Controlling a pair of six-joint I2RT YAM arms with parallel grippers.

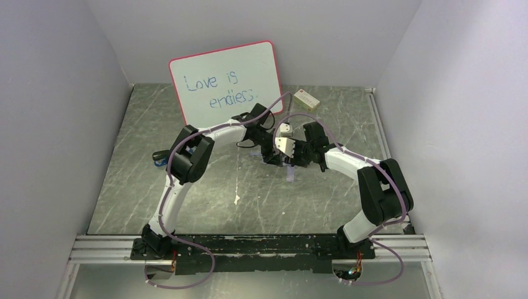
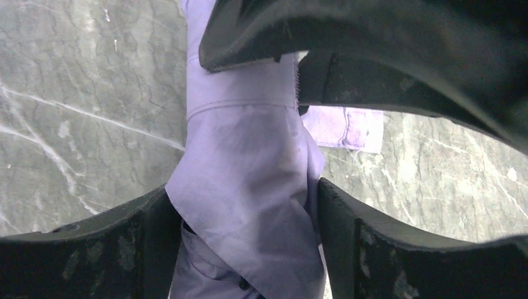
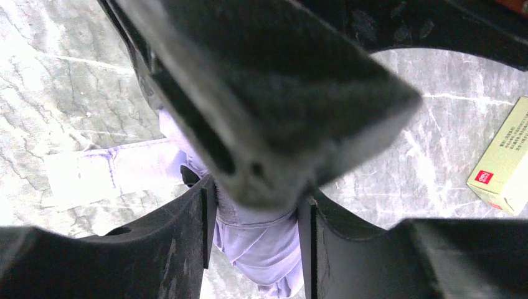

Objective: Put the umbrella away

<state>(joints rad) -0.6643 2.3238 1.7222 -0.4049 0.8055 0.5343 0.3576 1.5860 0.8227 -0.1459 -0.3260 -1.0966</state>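
umbrella (image 2: pixel 249 156) between fingers of left hand (image 2: pixel 244 205), clamped in right hand (image 3: pixel 255 218)

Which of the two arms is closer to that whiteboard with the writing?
Left. The left arm lies just in front of the whiteboard's lower edge; the right arm sits farther off, to its right.

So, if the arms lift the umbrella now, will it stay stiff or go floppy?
Probably floppy: the umbrella fabric creases and bulges inside the left gripper. It may slip, though the right gripper seems to hold the thick rolled umbrella. The strap lies loose and would likely dangle.
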